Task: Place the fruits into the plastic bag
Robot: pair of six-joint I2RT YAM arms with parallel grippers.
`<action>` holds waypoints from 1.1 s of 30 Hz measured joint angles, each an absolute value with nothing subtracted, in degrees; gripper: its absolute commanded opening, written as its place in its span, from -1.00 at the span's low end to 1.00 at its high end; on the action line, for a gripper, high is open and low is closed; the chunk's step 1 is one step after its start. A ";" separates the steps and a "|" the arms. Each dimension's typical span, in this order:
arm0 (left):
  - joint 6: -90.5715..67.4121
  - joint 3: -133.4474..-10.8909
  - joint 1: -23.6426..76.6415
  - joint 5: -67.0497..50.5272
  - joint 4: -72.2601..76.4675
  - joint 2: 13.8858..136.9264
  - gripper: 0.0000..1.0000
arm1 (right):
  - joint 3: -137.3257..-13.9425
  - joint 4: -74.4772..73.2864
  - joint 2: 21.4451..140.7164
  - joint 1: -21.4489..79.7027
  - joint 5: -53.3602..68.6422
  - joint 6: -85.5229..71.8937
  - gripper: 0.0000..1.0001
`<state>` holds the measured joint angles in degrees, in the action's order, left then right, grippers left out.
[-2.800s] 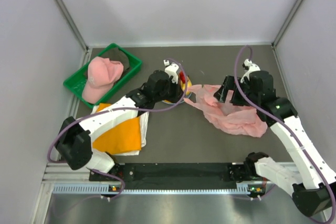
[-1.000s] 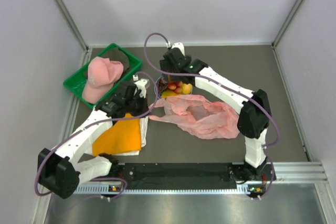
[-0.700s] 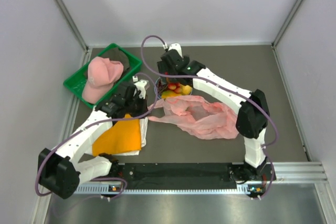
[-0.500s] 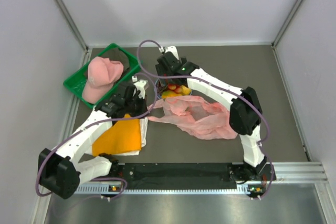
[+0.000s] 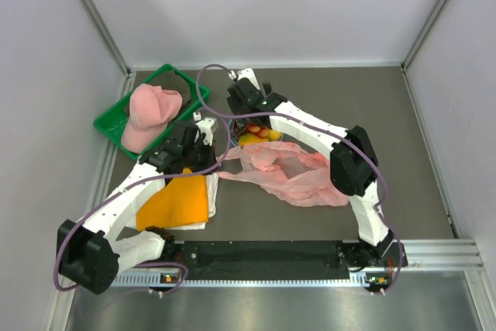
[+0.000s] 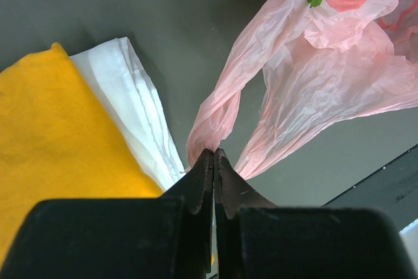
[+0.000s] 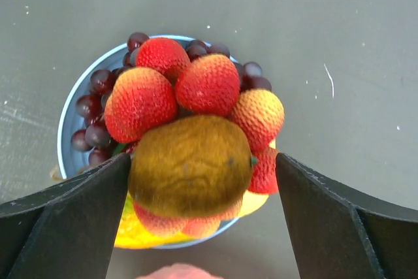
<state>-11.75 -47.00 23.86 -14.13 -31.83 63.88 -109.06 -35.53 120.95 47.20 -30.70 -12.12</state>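
- top external: a dark grey table point(image 5: 434, 122) sits between pale walls point(image 5: 263, 5), with metal struts in the back corners and a black rail point(image 5: 263, 253) along the near edge.
- a green tray point(image 5: 116, 123) at the back left holds a pink cap point(image 5: 149, 110); nearer, an orange cloth point(image 5: 174, 203) lies on a white cloth point(image 5: 211, 184).
- the plastic bag point(image 5: 298, 172) lies crumpled mid-table, and the fruits point(image 5: 260, 134) are heaped on a plate just behind it.
- the left gripper point(image 5: 206, 139) is at the bag's left end; the right gripper point(image 5: 246, 108) hangs over the plate.
- left wrist: the left gripper point(image 6: 213, 155) is clenched on a twisted strand of the plastic bag point(image 6: 313, 70), just beside the white cloth point(image 6: 137, 122) and orange cloth point(image 6: 52, 135). bare table point(image 6: 130, 4) lies beyond.
- right wrist: the right gripper point(image 7: 202, 161) is spread wide, grasping nothing. a brown kiwi point(image 7: 191, 164) tops the pile between its fingers, with a gap at the right one.
- red strawberries point(image 7: 208, 83) and dark grapes point(image 7: 91, 106) fill the light blue plate point(image 7: 68, 112); the table point(image 7: 339, 44) around it shows white specks and a scratch.
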 measured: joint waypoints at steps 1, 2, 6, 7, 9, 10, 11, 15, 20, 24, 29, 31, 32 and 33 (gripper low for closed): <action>-11.75 -47.00 23.81 -14.13 -31.79 63.88 -1.00 | -109.30 -35.31 121.30 47.20 -30.81 -11.84 0.81; -11.75 -46.98 23.70 -14.15 -31.75 63.88 -1.00 | -109.36 -34.96 121.62 47.20 -30.87 -11.49 0.80; -11.73 -46.96 23.44 -14.17 -31.70 63.88 -1.00 | -109.62 -34.89 122.87 47.20 -31.00 -10.50 0.75; -11.70 -46.94 23.38 -14.22 -31.68 63.88 -1.00 | -109.65 -34.87 123.04 47.20 -31.00 -10.44 0.71; -11.68 -46.87 23.29 -14.33 -31.68 63.88 -1.00 | -109.69 -34.85 123.31 47.20 -31.00 -10.15 0.58; -11.66 -46.85 23.27 -14.33 -31.68 63.88 -1.00 | -109.78 -34.87 123.46 47.20 -31.05 -10.02 0.53; -11.64 -46.78 23.24 -14.33 -31.68 63.88 -1.00 | -109.93 -34.89 123.68 47.20 -31.07 -9.91 0.42; -11.60 -46.65 23.11 -14.39 -31.68 63.88 -1.00 | -109.97 -34.79 123.90 47.20 -31.53 -9.50 0.29; -11.57 -46.63 22.90 -14.61 -31.66 63.88 -1.00 | -109.97 -34.72 123.90 47.20 -31.62 -9.41 0.22; -11.55 -46.63 22.90 -14.79 -31.66 63.88 -1.00 | -109.34 -34.30 123.15 47.24 -31.29 -9.43 0.19; -11.46 -46.63 22.72 -15.25 -31.64 63.88 -1.00 | -106.02 -34.00 118.28 47.57 -28.95 -10.13 0.19; -11.40 -46.63 22.63 -15.55 -31.64 63.88 -1.00 | -105.10 -33.74 116.03 47.70 -28.01 -10.68 0.18; -11.38 -46.63 22.59 -15.64 -31.62 63.90 -1.00 | -104.60 -33.54 114.69 47.77 -27.49 -10.87 0.17; -11.38 -46.63 22.57 -15.66 -31.59 63.90 -1.00 | -104.22 -33.41 113.40 47.83 -26.85 -11.16 0.16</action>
